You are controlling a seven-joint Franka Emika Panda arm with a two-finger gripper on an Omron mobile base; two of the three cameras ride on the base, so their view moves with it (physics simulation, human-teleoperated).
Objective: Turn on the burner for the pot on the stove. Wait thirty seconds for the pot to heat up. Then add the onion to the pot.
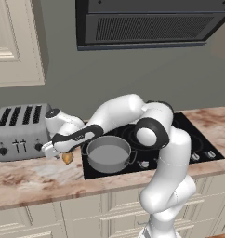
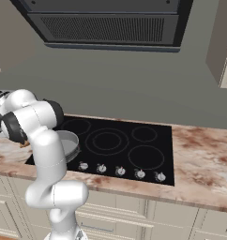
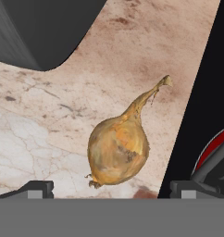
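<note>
We see the gripper (image 3: 107,187) spread wide, holding nothing, above the onion (image 3: 118,149). The onion lies on the countertop (image 1: 30,179), just beside the stove's (image 2: 134,145) left edge, near the pot (image 1: 107,155).

A plain grey-green wall (image 2: 134,89) is seen behind the marbled pink-and-cream stone table (image 1: 35,179). A dark range hood with a slatted vent panel (image 1: 151,23) is mounted above, flanked by cream panelled wall cabinets (image 1: 14,42). Cream panelled base cabinets with drawer fronts (image 2: 148,218) are set below the table. A silver four-slot toaster (image 1: 19,130) is placed at the left.
</note>
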